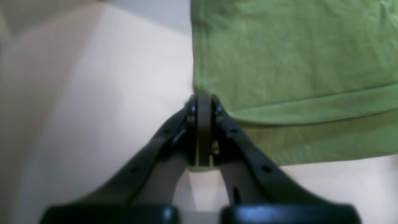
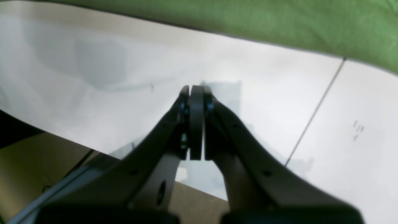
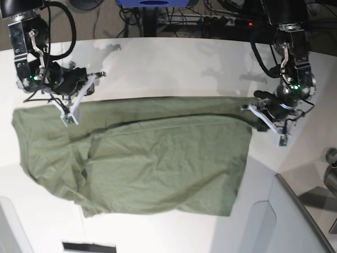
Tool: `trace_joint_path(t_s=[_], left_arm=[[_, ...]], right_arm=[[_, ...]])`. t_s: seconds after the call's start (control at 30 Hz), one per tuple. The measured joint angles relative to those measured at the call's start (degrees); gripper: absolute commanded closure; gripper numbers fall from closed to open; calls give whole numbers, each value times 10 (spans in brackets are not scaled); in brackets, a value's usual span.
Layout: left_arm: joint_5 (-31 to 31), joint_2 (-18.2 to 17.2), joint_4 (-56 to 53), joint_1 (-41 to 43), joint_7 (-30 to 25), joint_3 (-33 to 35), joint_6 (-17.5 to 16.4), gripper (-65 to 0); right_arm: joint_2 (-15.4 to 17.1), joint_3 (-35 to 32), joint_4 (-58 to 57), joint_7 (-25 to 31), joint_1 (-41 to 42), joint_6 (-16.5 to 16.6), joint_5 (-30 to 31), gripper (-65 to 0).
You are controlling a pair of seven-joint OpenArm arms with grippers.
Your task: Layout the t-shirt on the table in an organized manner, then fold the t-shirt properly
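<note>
Over the white table, left gripper [image 1: 203, 130] is pinching the wrinkly olive-green cotton t-shirt's [image 3: 158, 163] hem corner, probably for spreading, while right gripper [image 2: 196, 121] is hanging closed, empty.

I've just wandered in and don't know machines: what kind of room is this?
Probably a robotics lab or test workshop: two robot arms work over a white table with an olive t-shirt on it, and loose cables run across the floor behind.

The base view looks steeply down from overhead on the whole desk [image 3: 158, 63]. Each wrist view sits close behind its claw, looking along it: left claw [image 1: 203, 130], right claw [image 2: 196, 121]. All three share the t-shirt [image 3: 142, 158].
</note>
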Motion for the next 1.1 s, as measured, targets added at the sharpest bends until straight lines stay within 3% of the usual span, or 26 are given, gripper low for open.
trace_joint_path(t_s=[0.23, 0.37, 0.8, 1.03, 1.1], left_arm=[[-2, 1, -88, -18, -1, 0, 0, 0], [-4, 3, -127, -31, -39, 0, 0, 0], [3, 39, -195, -99, -39, 0, 2, 0], [6, 40, -270, -156, -44, -1, 3, 0], [3, 40, -295, -169, -75, -1, 3, 0]], right_arm=[[0, 0, 0, 0, 0, 0, 0, 0], [0, 0, 0, 0, 0, 0, -1, 0], [0, 0, 0, 0, 0, 0, -1, 0], [1, 0, -2, 0, 0, 0, 0, 0], [1, 0, -2, 0, 0, 0, -1, 0]])
